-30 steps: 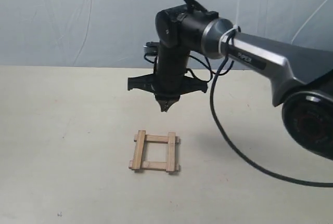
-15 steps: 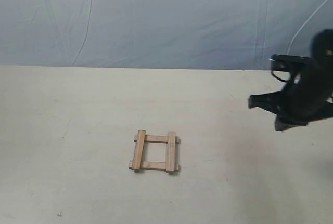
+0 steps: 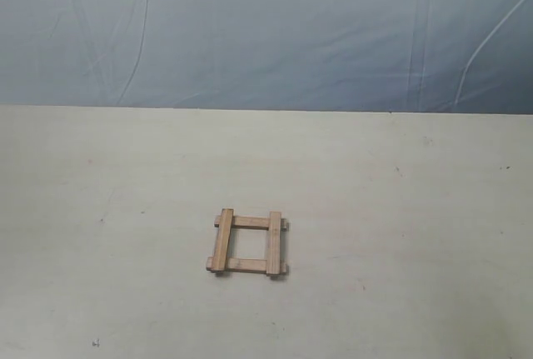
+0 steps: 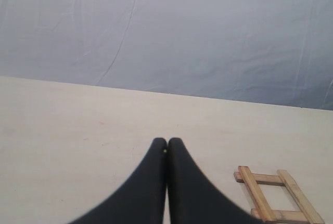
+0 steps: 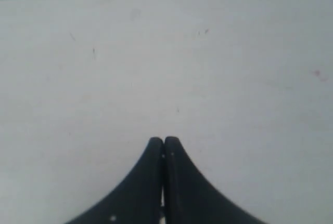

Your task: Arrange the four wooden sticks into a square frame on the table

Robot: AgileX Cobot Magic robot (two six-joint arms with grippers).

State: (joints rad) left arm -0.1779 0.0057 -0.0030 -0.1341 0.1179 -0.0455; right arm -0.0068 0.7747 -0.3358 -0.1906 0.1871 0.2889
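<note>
The four wooden sticks lie as a small square frame [image 3: 247, 243] on the pale table [image 3: 400, 209], two slats across two, ends sticking out at the corners. The left wrist view catches part of the square frame [image 4: 276, 201] off to one side of my left gripper [image 4: 167, 142], which is shut with nothing between its black fingers. My right gripper [image 5: 163, 141] is shut too, empty, over bare table [image 5: 208, 68]. Neither arm appears in the exterior view.
A blue-grey backdrop sheet [image 3: 266, 34] hangs behind the table's far edge. Faint specks and scuffs mark the tabletop; no other objects show.
The right arm, which hung over the frame a second ago, swung off to the right and has left the exterior view. The frame has not moved.
</note>
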